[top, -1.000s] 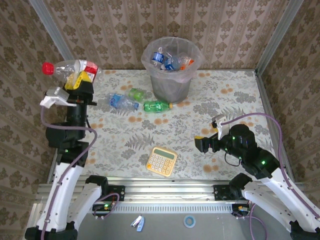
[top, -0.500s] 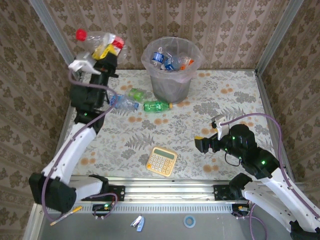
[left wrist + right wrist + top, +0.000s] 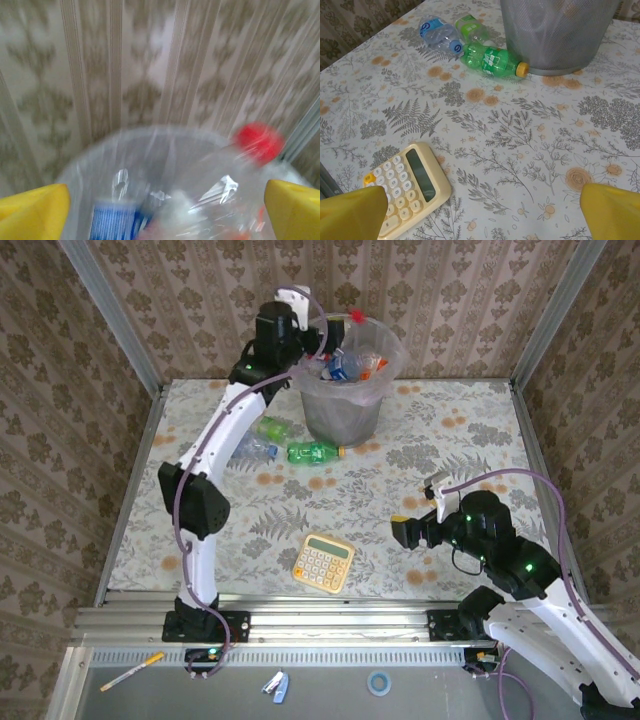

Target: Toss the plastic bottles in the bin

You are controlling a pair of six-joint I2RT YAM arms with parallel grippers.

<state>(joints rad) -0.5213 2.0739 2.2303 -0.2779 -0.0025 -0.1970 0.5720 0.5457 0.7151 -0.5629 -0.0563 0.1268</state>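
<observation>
Counter: floral-patterned counter (image 3: 480, 440), bin at its far edge
Bin: round grey mesh bin (image 3: 345, 412) with pinkish bag, crushed plastic bottles (image 3: 345, 362) inside
Left hand (image 3: 166, 195): above the bin, fingers spread wide, released
Right hand (image 3: 408, 531): released, grasping nothing, above the near counter
Calculator: yellow calculator (image 3: 407, 187), near edge
Red-capped clear bottle (image 3: 215, 192): between the left fingers, over the bin
Loose bottles: green bottle (image 3: 487, 59), blue-labelled clear bottle (image 3: 436, 31) and pale green bottle (image 3: 470, 27), beside the bin's base

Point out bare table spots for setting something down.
Widest: the table right of the bin, out to the right wall. Also free left of the calculator. Crowded: three bottles lying left of the bin's foot.
</observation>
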